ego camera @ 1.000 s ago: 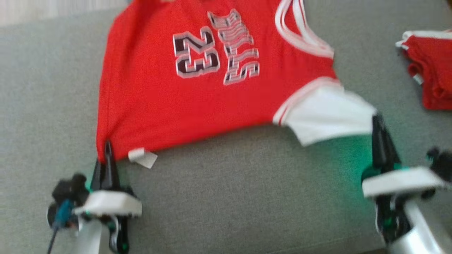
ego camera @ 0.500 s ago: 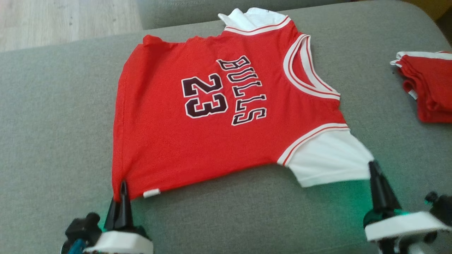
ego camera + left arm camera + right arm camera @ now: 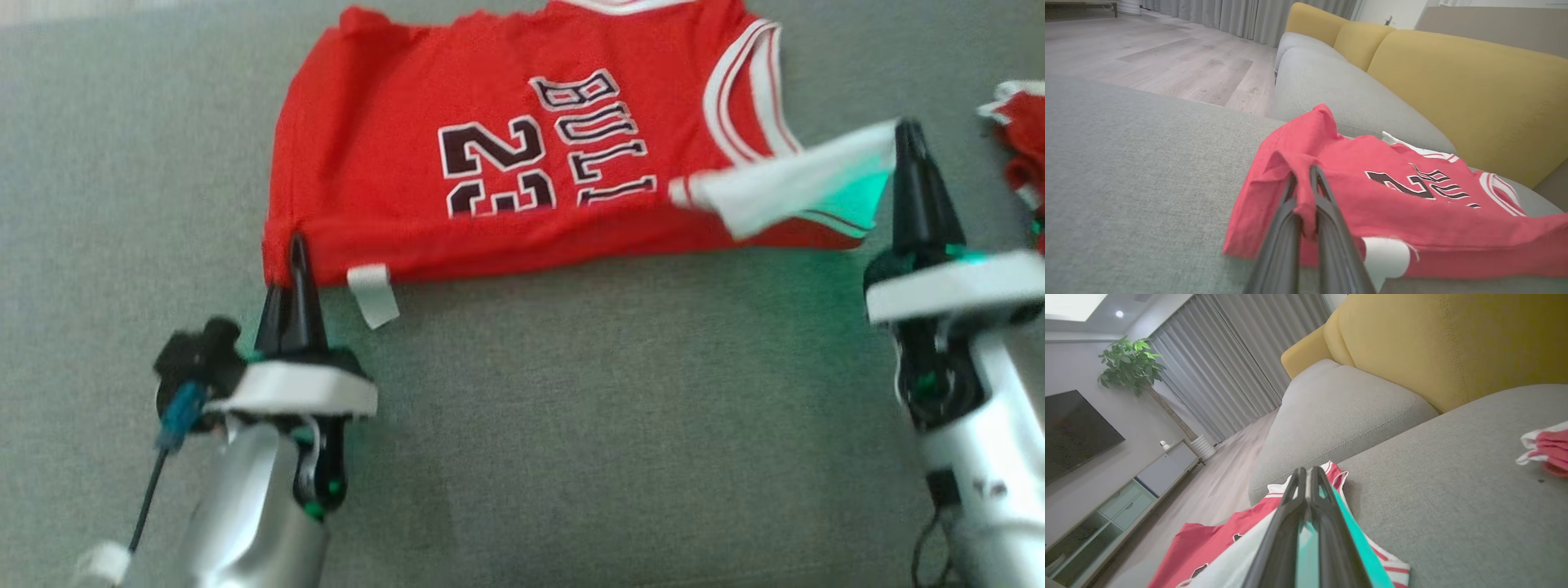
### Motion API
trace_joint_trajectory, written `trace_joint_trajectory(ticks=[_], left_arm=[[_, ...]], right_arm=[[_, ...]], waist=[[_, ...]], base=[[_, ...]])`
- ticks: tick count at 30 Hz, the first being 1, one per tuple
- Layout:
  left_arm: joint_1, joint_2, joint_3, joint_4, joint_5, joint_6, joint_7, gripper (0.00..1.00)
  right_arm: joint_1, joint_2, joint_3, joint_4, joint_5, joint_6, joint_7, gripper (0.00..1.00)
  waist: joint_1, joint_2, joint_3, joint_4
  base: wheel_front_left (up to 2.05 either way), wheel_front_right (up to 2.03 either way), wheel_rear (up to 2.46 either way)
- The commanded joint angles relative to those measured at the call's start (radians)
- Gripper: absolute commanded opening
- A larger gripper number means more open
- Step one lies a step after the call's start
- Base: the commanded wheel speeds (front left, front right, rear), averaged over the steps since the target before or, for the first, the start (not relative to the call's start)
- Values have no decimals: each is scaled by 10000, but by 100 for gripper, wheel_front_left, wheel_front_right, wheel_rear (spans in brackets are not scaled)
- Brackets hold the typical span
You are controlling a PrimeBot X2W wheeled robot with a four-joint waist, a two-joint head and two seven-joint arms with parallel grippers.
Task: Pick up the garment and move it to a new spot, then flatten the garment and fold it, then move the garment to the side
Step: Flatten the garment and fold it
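Left claw [image 3: 297, 249] clamps the near hem corner of the jersey [image 3: 392, 139], right claw [image 3: 908, 135] its white sleeve [image 3: 784, 188]; both pinch tight, holding that edge raised, presumably for folding.

Grey sofa [image 3: 1126, 163], wood floor [image 3: 1167, 53], curtains [image 3: 1229, 355]

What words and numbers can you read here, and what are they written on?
"23": on the red jersey; the 3 is partly cut off by the folded edge.
"BULL": beside the number on the same jersey; the last L is partly hidden, and anything after it is covered.
White tag at the jersey's hem: too blurred to read.
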Motion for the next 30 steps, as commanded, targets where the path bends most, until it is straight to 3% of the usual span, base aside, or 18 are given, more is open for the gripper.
trace_joint_trajectory(ticks=[1,10,11,12,13,14,17,20,25,30], left_arm=[[-559,97,112,-37,-71,137,-95,0],[-2240,97,-250,1259,-447,701,-95,0],[-2435,97,-312,1589,-576,867,-95,5],[-2435,97,-312,1589,-576,867,-95,5],[-2518,97,-306,1677,-611,966,-95,46],[-2571,97,-273,1721,-617,1051,-95,100],[-2532,97,65,1341,-159,1371,-95,100],[-2059,99,543,487,862,1564,-95,100],[-710,100,808,-534,2300,1428,-95,100],[545,99,930,-793,2832,1297,-95,100]], right_arm=[[-574,0,170,118,-181,-7,84,0],[-2834,312,636,2210,-973,-7,126,0],[-3223,391,561,2780,-1195,-7,-97,30],[-3223,391,561,2780,-1195,-7,-97,30],[-3408,421,531,3012,-1351,-7,-238,100],[-3583,431,503,3187,-1563,-7,-397,100],[-3920,349,504,3282,-2606,-7,-695,100],[-3715,411,-171,2430,-3892,-7,-726,100],[-2180,915,-959,1245,-5655,-7,-731,100],[-595,1334,-1098,1010,-6404,-7,-732,100]], waist=[[-2,0,427,168],[-2,0,1110,333],[-2,0,1156,334],[-2,0,1156,334],[-2,0,1172,333],[-2,0,1178,332],[-2,0,1139,331],[-2,0,1022,320],[-2,0,581,348],[-2,0,-48,362]], base=[[0,0,0],[0,0,0],[0,0,0],[0,0,0],[0,0,0],[0,0,0],[0,0,0],[0,0,0],[0,0,0],[0,0,0]])
